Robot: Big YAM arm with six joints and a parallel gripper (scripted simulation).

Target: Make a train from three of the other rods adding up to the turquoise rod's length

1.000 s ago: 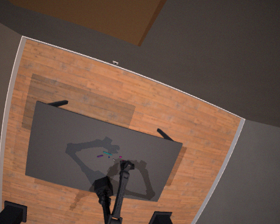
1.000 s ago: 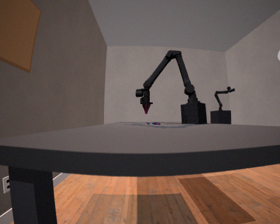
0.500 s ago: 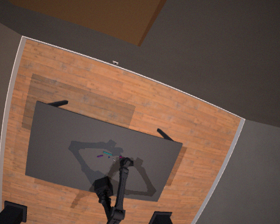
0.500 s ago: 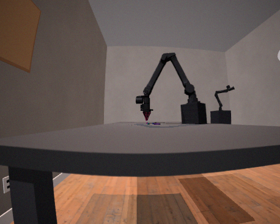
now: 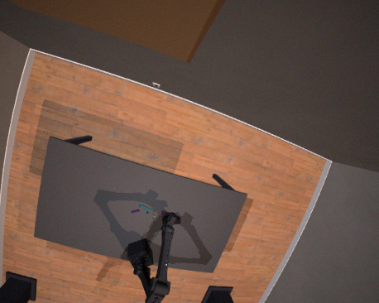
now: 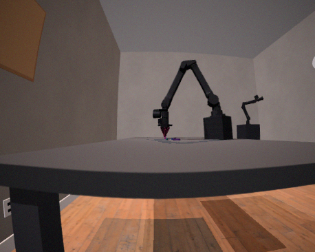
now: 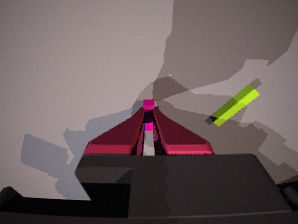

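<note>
My gripper is shut on a short magenta rod, which lies flat between the dark red fingertips. In the exterior view the fingertips hang just above the table top. A lime rod lies flat on the table to the right of the fingers, at a slant and well apart from them. In the top view the turquoise rod lies left of the gripper, with a purple rod beside it and a tiny blue rod and a pale grey rod between them and the gripper.
The dark grey table carries all the rods near its middle front. The arm's base stands at the table's far edge in the exterior view. A second small arm stands beyond the table.
</note>
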